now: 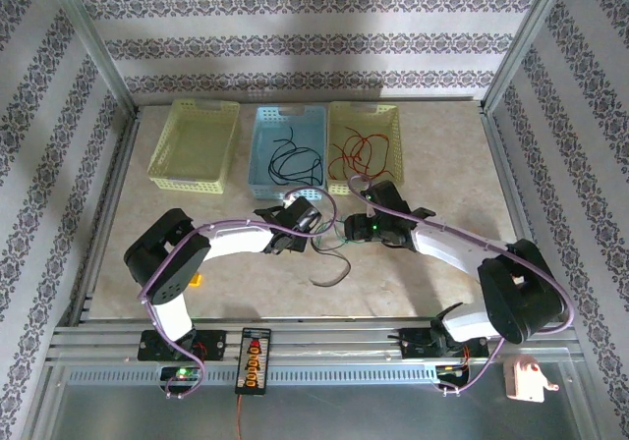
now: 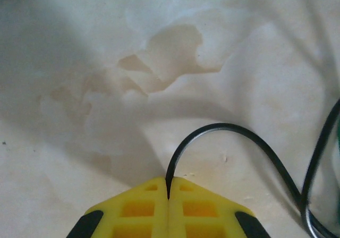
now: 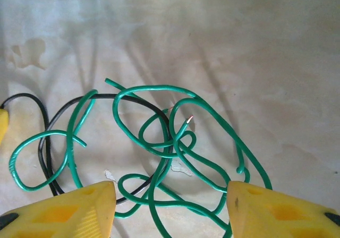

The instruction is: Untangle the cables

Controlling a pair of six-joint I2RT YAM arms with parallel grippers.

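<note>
A tangle of green cables [image 3: 170,137] lies on the table with a black cable [image 3: 47,142] threaded through it. In the right wrist view my right gripper [image 3: 171,209] hangs open just above this tangle, one yellow finger on each side. My left gripper [image 2: 168,187] is shut on the end of the black cable [image 2: 228,126], which arcs away to the right toward a green strand [image 2: 332,137]. From above, the left gripper [image 1: 307,226] and the right gripper [image 1: 346,229] nearly meet over the cables [image 1: 330,268] in mid-table.
Three baskets stand along the back: a yellow-green one [image 1: 194,180], a blue one [image 1: 257,145] with black cables inside, and a yellow one [image 1: 391,126] with red cables. A small black device [image 1: 254,358] sits on the front rail.
</note>
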